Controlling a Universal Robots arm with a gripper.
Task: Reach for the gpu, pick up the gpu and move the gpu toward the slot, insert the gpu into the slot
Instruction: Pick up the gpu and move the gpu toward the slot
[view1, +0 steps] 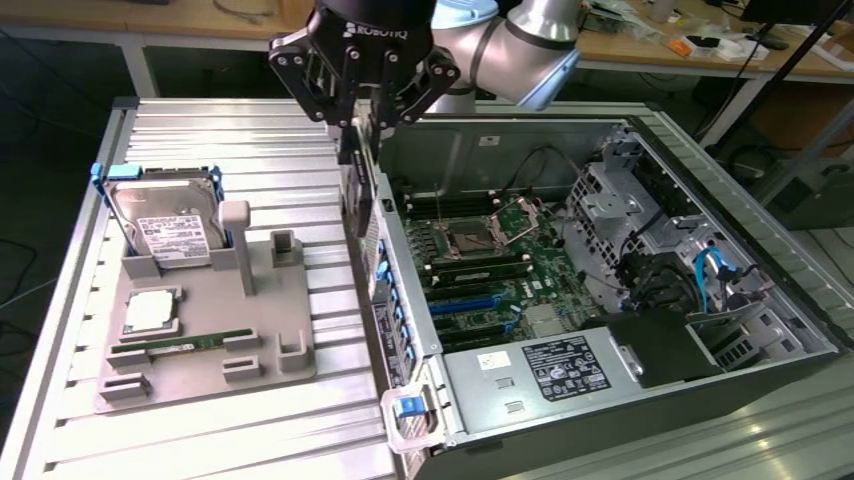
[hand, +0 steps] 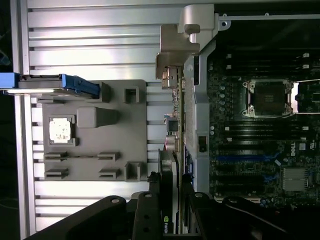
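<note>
"ROBOTIQ" stands in white letters on the black body of the gripper (view1: 363, 120). Its jaws are closed narrowly on the gpu (view1: 354, 180), one against each flat face, so the card hangs edge-on beneath them. In the wrist view a green NVIDIA eye logo shows on the gpu (hand: 173, 150) right at the gripper (hand: 170, 186), and the card's silver end bracket (hand: 176, 55) is at its far end. The gpu is in the air along the side wall of the open computer case (view1: 747, 375) that faces the grey tray (view1: 254, 330). It is well apart from the slot (view1: 461, 300), a long blue strip on the green motherboard (view1: 534, 260) lying in the bottom of the case. White DELL lettering sits on the motherboard (hand: 260, 145) a little beyond the slot (hand: 245, 158). The case also holds a square processor socket (view1: 474, 235), blue cables (view1: 707, 270) and a power supply (view1: 507, 395), whose black label (view1: 563, 365) has print too small to read. The tray rests on the ribbed metal counter (view1: 214, 140). It holds a hard drive (view1: 167, 228) propped upright in a blue carrier, its white label unreadable, a processor chip (view1: 150, 312) flat in a recess, and a thin green memory stick (view1: 180, 345) lying in another.
</note>
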